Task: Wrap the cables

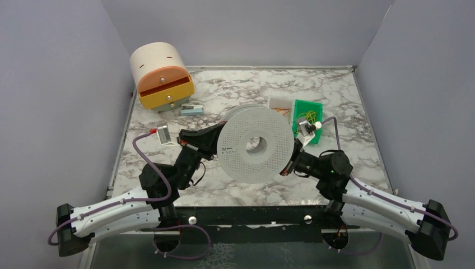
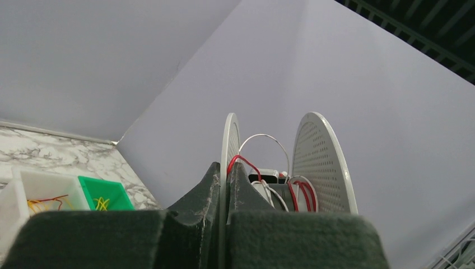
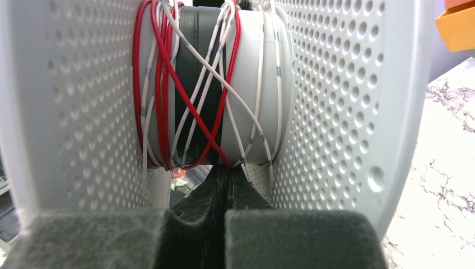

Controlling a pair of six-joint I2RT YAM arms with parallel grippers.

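A pale grey perforated spool (image 1: 255, 144) is held off the table, tilted on edge. My left gripper (image 1: 219, 140) is shut on the spool's left flange (image 2: 229, 134), which stands between its pads (image 2: 228, 174). Thin red cables (image 3: 159, 84), mixed with white wires, lie in crossed turns round the hub. A red loop (image 2: 245, 162) rises just past my left fingertips. My right gripper (image 1: 292, 161) reaches in between the two flanges. Its jaws (image 3: 227, 171) are shut right under the hub, and a red cable strand runs down into their tips.
A cream and orange drawer unit (image 1: 162, 78) stands at the back left, with a small teal object (image 1: 191, 109) in front of it. A white bin (image 1: 278, 103) and a green bin (image 1: 309, 109) with thin wires sit behind the spool. A small grey camera sits on my left arm.
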